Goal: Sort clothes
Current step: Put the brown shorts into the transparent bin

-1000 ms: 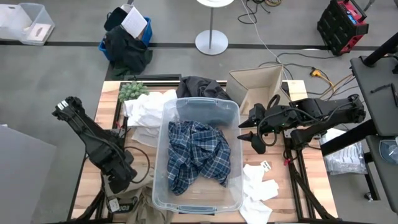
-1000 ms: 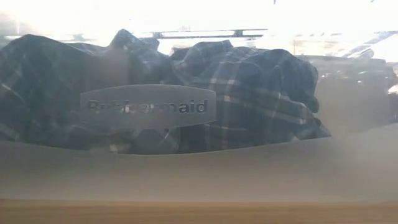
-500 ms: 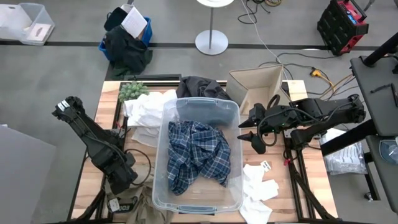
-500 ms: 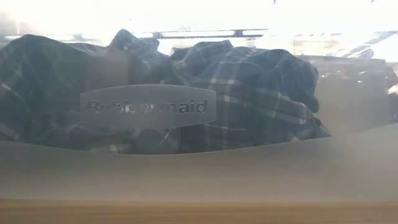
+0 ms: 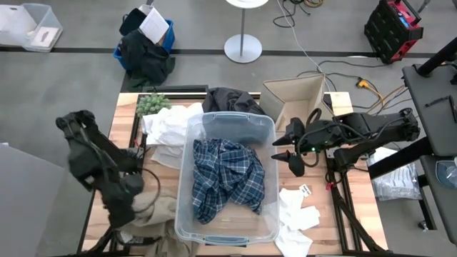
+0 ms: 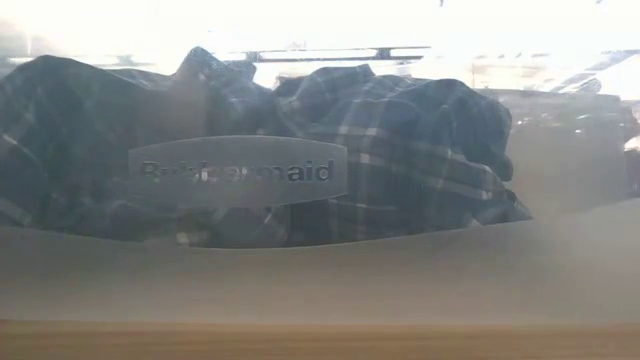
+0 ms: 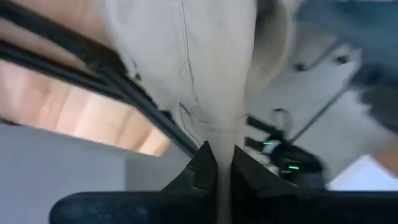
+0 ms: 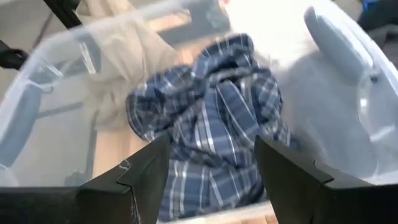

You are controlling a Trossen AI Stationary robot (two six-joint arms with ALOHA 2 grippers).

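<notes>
The tan khaki piece lies at the table's near left corner, and my left gripper is shut on it. The blue-and-white plaid shirt lies crumpled in the clear plastic bin at the table's middle; it also shows in the low view and the right wrist view. My right gripper is open and empty, just right of the bin. A dark grey piece lies behind the bin. White pieces lie at the far left and near right. My left gripper pinches a bunched fold of the khaki piece between its two fingers. The cloth widens away from the fingertips in drawn folds. Its lower part rests at the table's near edge, beside the bin.
An open cardboard box stands at the far right. A small green plant stands at the far left corner. The bin fills the table's middle. A dark bundle with a blue bag lies on the floor beyond the table.
My left arm has swung up and toward the table's left edge, its gripper shut on the khaki piece. The piece's upper part has been drawn up beside the bin, while its lower part stays at the near edge.
</notes>
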